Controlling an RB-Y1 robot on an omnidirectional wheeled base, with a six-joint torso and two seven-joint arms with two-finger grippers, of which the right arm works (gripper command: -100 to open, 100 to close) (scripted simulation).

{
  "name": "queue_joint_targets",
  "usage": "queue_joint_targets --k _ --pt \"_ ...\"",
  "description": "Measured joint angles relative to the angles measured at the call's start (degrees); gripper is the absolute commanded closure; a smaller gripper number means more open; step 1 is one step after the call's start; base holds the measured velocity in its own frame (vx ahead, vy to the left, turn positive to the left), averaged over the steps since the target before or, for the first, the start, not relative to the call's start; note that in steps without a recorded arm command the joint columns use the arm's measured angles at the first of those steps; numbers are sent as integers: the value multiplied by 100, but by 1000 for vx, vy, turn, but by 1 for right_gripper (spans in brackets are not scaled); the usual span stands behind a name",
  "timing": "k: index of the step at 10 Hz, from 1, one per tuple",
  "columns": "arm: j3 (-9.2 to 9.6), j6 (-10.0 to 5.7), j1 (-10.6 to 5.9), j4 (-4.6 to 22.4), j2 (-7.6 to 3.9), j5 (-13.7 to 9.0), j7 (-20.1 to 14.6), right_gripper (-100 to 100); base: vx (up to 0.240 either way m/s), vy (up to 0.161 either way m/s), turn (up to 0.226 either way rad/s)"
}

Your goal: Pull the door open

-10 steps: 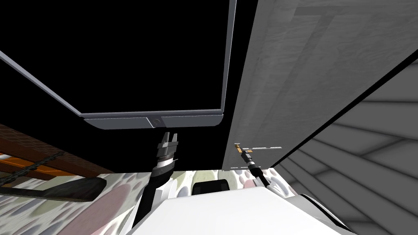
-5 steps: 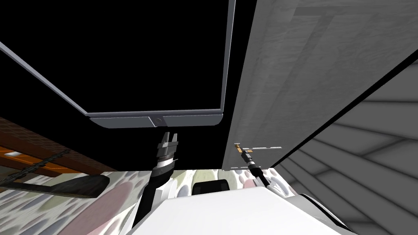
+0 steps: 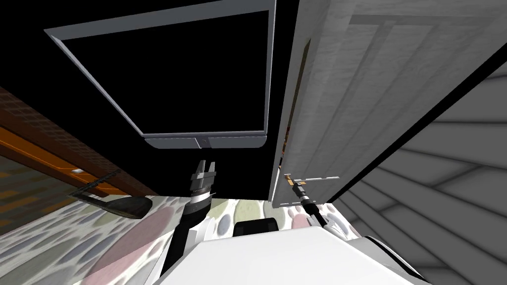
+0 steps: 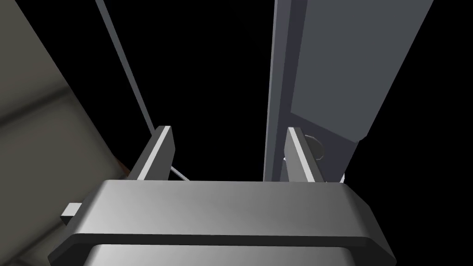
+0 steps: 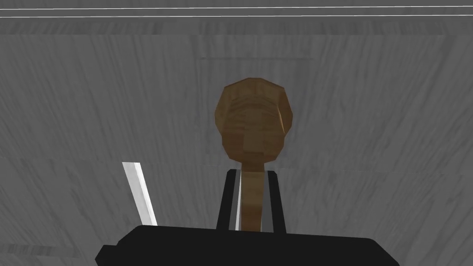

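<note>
Door of pale grey, wood-grained panels (image 3: pixel 356 99) fills the head view from 12 to 3 o'clock. Its thick leading edge is turned towards the camera, with a black area just beyond it at 9 o'clock. Low on the door, close to that edge, sits the small brown faceted handle (image 3: pixel 288 177), a rounded knob on a narrow stem (image 5: pixel 253 120). The right gripper (image 3: pixel 296 183) reaches it from 5 o'clock, and in the right wrist view (image 5: pixel 251 173) its two fingers are pressed against the sides of the stem, pinching the handle just behind the knob, with the grained door face flat behind it. At 9 o'clock from the handle, well apart from it, the left gripper (image 3: pixel 204 170) points up towards 12 o'clock. Its fingers are spread and hold nothing (image 4: pixel 228 130). Just above it hangs a mid-grey rectangular frame (image 3: pixel 208 142) enclosing more black, and one of its bars runs right beside one left finger (image 4: pixel 300 152). Pastel, pebble-patterned floor (image 3: pixel 148 232) spreads at 7 o'clock, carrying a dark paddle-shaped object (image 3: pixel 124 205). A brown brick wall (image 3: pixel 49 128) rises at 9 o'clock. Grey slatted wall (image 3: pixel 445 173) lies at 4 o'clock of the door.
</note>
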Motion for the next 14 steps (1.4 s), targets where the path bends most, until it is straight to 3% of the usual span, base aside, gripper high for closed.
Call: queue_joint_targets --k 4,6,7,8,10,12,13,14 --pt "-44 209 127 -354 0 55 0 100 -194 -91 180" --pt "-32 164 100 -274 16 93 -12 100 -208 -75 150" --pt "-41 237 164 -426 7 106 -21 100 -142 -69 73" --pt "-31 229 131 -364 24 121 -24 100 -185 -92 119" --pt "-21 200 100 -302 45 143 -28 100 -106 -27 77" --pt "20 -12 103 -138 -57 165 -120 100 -199 -55 121" --pt "47 -1 269 -363 -99 179 -168 100 -163 -67 94" --pt "90 -120 273 -245 -127 205 -218 100 -174 -78 137"
